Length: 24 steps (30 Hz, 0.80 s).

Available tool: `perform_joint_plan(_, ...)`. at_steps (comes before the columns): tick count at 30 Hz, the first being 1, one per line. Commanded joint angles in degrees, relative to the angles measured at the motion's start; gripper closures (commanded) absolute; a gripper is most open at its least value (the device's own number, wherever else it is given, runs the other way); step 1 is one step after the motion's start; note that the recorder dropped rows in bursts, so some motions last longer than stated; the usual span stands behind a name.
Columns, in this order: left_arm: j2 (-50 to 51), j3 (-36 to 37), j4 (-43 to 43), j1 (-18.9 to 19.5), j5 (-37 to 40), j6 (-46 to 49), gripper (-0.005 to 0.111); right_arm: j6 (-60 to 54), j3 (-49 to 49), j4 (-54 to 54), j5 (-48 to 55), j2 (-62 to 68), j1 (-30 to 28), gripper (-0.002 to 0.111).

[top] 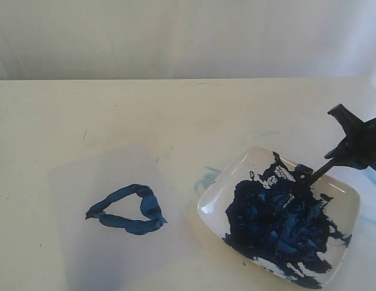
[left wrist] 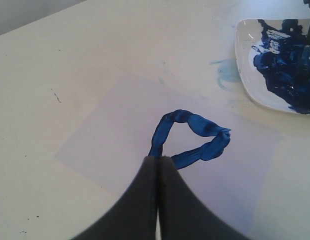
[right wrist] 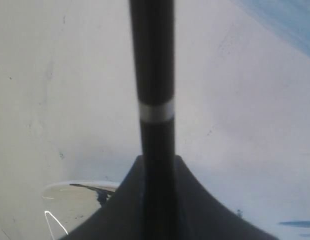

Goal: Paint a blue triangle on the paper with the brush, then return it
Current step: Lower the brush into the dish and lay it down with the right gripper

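The right tool is clamped on the brush, whose tip dips into the dark paint of the white dish on the right of the table. The blue triangle sits closed on the paper. The left tool hangs off to the left of it, jaws pressed together, holding nothing. The brush looks light, thin and stiff, so it is likely to swivel in a slack grip. A firm hold on the bare handle, well clear of the wet bristles, seems wisest.

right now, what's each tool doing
Left tool: closed, empty.
Right tool: closed on the brush.
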Motion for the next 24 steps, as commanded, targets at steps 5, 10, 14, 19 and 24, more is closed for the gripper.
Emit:
perform_joint_plan(5, -0.4, 0.4, -1.4, -0.4, 0.6, 0.1, 0.107, 0.5, 0.1, -2.1, -1.5, 0.9, -0.6, 0.108)
perform_joint_plan(10, -0.4, 0.4, -1.4, -0.4, 0.6, 0.1, 0.107, 0.5, 0.1, -2.0, -1.4, 2.4, -0.6, 0.108)
perform_joint_plan(14, -0.4, 0.4, -1.4, -0.4, 0.4, 0.1, 0.107, 0.5, 0.1, -2.0, -2.1, 2.4, -0.6, 0.102)
perform_joint_plan(19, -0.4, 0.4, -1.4, -0.4, 0.4, 0.6, 0.107, 0.4, 0.1, -2.0, -2.9, 2.4, -0.6, 0.080)
perform_joint_plan(24, -0.4, 0.4, -1.4, -0.4, 0.4, 1.0, 0.107, 0.4, 0.1, -2.1, -3.1, 2.4, -0.6, 0.055)
